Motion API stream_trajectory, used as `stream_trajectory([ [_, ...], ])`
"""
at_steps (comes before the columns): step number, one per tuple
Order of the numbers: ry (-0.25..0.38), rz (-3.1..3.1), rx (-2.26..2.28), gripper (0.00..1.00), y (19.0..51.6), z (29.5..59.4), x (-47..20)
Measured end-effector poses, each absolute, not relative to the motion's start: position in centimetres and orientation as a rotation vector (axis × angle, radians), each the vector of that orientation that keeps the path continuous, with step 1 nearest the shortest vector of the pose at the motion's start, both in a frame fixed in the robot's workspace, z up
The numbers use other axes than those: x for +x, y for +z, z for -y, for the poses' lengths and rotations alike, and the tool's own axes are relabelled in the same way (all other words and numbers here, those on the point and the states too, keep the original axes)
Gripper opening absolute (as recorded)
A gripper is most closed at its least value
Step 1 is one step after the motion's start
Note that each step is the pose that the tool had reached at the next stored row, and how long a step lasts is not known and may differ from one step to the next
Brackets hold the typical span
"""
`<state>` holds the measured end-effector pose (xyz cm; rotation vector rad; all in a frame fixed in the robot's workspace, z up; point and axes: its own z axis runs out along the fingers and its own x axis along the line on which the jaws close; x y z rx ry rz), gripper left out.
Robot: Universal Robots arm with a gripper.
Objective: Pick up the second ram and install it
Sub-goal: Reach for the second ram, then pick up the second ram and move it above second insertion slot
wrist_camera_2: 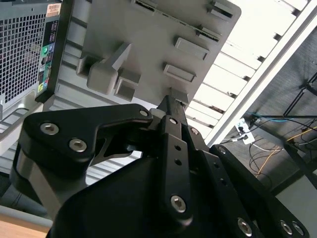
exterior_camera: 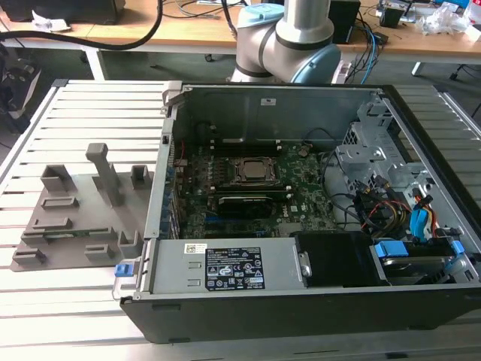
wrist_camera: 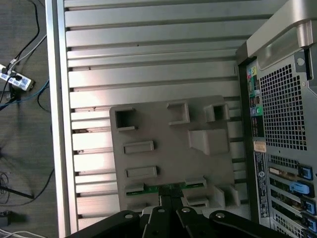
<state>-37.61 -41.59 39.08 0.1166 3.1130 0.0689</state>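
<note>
Hovering above slim green second ram (wrist_camera: pixel 187 186) in grey moulded tray (wrist_camera: pixel 171 158), black fingers (wrist_camera_2: pixel 174 134) together.

One computer case (exterior_camera: pixel 301 320), one grey tray (exterior_camera: pixel 79 214), one green ram stick (wrist_camera: pixel 194 185).

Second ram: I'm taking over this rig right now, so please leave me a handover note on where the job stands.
Gripper: shut, holding nothing, poised above the grey fixture tray and lined up over the second ram.
Second ram: stands on its long edge in slots of the tray, which sits on the slatted table at the exterior view's left of the open computer case.
Done: gripper placed over the stick.
Left: the pick and the install on the motherboard, neither done yet.
</note>
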Motion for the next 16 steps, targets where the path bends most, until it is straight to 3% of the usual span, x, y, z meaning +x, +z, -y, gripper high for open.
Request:
stream_trajectory([
  [16,0.069,-3.113,0.117,0.11,39.08,41.76,-37.61],
])
